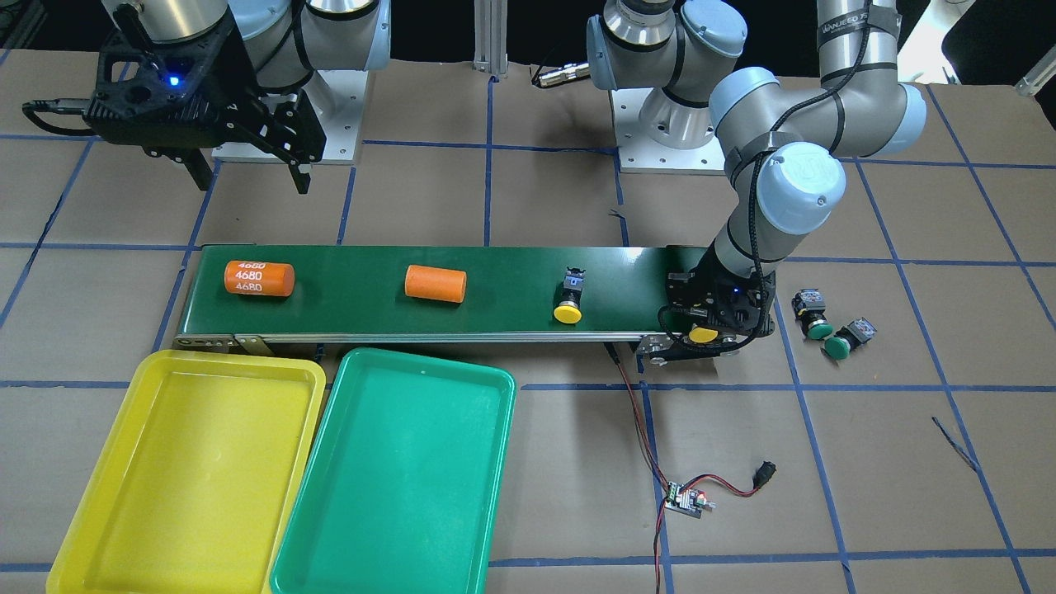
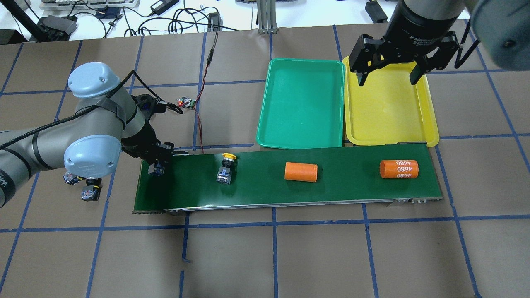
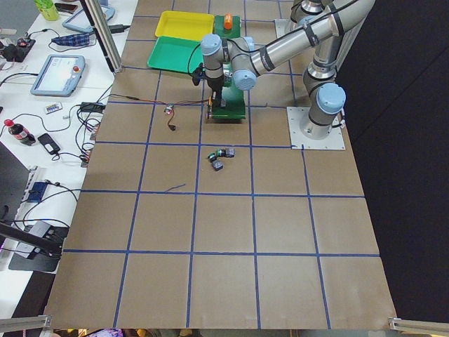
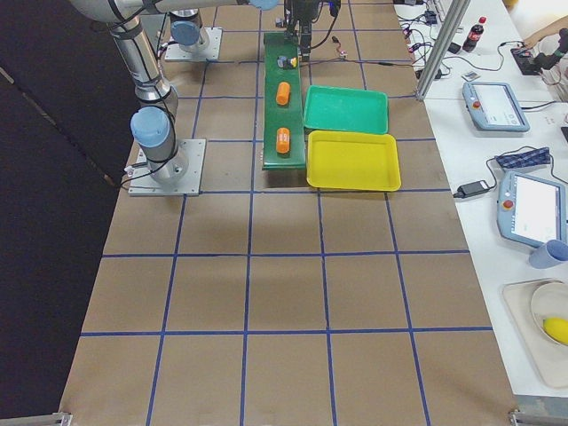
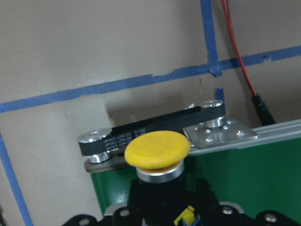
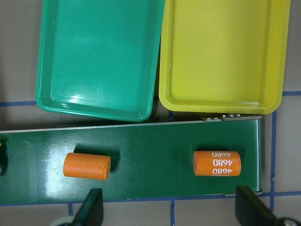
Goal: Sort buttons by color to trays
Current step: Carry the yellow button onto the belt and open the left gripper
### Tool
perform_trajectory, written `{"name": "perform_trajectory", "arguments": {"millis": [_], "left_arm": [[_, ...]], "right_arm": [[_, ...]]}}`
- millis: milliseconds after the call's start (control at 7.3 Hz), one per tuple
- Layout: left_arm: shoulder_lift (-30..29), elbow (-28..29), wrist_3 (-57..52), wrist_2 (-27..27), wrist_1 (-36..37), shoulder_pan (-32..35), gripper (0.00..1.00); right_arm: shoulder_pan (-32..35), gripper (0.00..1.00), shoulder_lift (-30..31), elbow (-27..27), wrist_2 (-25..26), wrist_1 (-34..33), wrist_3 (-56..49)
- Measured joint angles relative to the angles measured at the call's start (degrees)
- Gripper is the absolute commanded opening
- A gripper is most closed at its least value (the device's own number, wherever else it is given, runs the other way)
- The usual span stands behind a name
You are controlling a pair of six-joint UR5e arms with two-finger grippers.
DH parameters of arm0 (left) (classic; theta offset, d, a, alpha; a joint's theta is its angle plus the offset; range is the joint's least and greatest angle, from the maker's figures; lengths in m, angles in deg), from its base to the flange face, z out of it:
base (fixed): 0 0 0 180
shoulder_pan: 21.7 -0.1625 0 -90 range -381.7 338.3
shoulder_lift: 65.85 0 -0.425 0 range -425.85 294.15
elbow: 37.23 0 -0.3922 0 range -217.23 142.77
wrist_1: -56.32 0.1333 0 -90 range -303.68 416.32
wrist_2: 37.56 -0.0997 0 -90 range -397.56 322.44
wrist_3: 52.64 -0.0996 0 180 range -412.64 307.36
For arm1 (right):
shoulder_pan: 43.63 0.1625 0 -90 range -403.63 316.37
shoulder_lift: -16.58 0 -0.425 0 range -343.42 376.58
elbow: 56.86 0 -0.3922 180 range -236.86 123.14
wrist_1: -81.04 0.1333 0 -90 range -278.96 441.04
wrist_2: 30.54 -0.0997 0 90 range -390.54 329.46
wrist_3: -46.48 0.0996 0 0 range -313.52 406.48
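Brown paper with a blue tape grid covers the table (image 1: 561, 190), and a dark-green conveyor belt (image 1: 495, 289) runs along it.

Exterior front-facing view: the left gripper (image 1: 716, 318) sits low at one end of the belt. Its jaws look clamped on the black body of the held yellow button (image 1: 704, 335). That button lies level, its long axis across the belt and its cap towards the trays' side. The second yellow button (image 1: 569, 299) lies the same way further along the belt. Two green buttons (image 1: 818, 330) rest on the paper just past the left gripper. The yellow tray (image 1: 148, 363) and the green tray (image 1: 363, 359) lie beside the belt's opposite end, with nothing in them. Two orange cylinders (image 1: 436, 283) lie on the belt between.

Overhead exterior view: the right gripper (image 2: 387, 79) hangs high at the tray end, jaws wide apart and holding nothing. The green tray lies between the held button and the yellow tray, so the yellow tray is the far one.

Exterior left and right views: both confirm that the left arm is at the belt's far end from the trays.

Left wrist view: the yellow cap juts forward at the belt's end roller.

Right wrist view: both fingers show well apart at the frame's lower edge.

By this layout the left arm is nearer every button and the right arm nearer both trays.
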State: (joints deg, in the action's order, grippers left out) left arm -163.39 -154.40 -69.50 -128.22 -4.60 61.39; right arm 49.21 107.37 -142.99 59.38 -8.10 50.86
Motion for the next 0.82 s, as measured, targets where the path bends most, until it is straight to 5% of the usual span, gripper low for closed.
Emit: {"name": "perform_trajectory", "arguments": {"millis": [137, 274, 822], "left_arm": [[0.72, -0.81, 0.04, 0.0, -0.01, 0.03, 0.8], [1.11, -1.16, 0.13, 0.08, 0.02, 0.05, 1.0], [1.5, 1.7, 0.34, -0.04, -0.46, -0.47, 1.0]], "right_arm": [[0.0, 1.0, -0.15, -0.12, -0.04, -0.14, 0.29], [0.02, 1.0, -0.34, -0.45, -0.02, 0.12, 0.52], [0.11, 1.0, 0.14, -8.75, -0.21, -3.12, 0.22]]}}
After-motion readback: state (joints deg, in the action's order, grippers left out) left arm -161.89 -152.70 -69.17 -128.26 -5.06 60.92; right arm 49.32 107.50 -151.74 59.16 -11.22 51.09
